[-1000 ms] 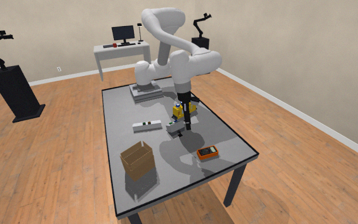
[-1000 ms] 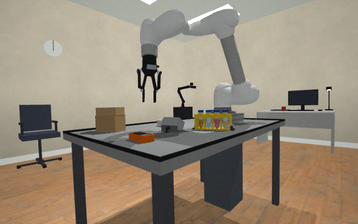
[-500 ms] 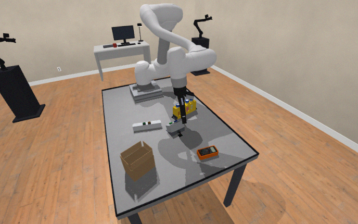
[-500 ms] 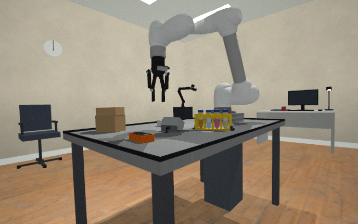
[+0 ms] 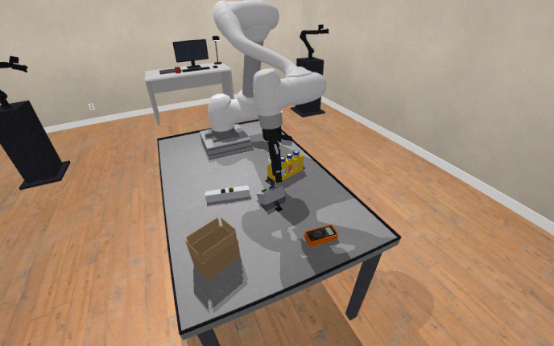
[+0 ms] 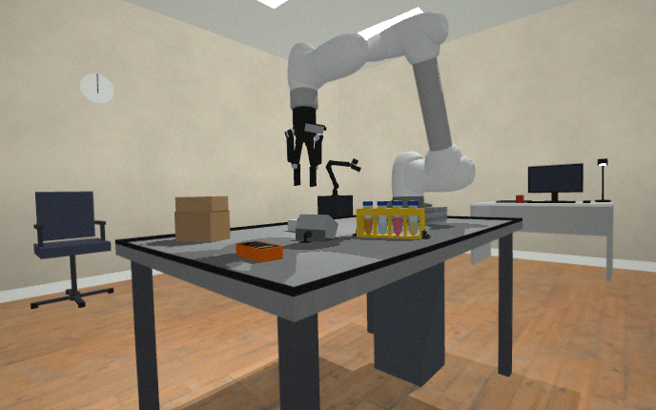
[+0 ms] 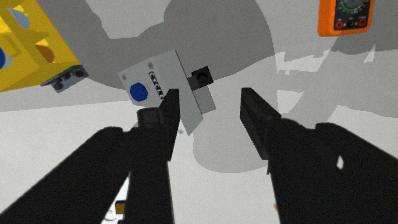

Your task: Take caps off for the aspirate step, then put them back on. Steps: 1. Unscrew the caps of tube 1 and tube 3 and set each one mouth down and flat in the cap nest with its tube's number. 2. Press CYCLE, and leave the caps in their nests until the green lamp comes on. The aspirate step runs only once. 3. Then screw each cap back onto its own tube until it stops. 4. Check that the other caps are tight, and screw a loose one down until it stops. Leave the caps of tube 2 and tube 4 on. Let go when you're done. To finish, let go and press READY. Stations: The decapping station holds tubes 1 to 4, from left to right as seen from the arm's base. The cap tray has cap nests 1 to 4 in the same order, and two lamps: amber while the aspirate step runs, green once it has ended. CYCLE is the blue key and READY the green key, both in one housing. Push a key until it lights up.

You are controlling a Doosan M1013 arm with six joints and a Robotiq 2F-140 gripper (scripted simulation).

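Gripper: hanging high above key housing, fingers part-spread, pinching nothing.
Blue key: showing beside left finger.
Tube rack: all caps on.

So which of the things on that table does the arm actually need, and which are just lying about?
For the job:
- yellow tube rack with four capped tubes
- white cap tray
- grey key housing with the blue key
- gripper, hanging empty above the table

Just lying about:
- cardboard box
- orange multimeter

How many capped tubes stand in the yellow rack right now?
4, side by side in the yellow rack: amber, pale blue, pink, beige, each wearing its blue cap.
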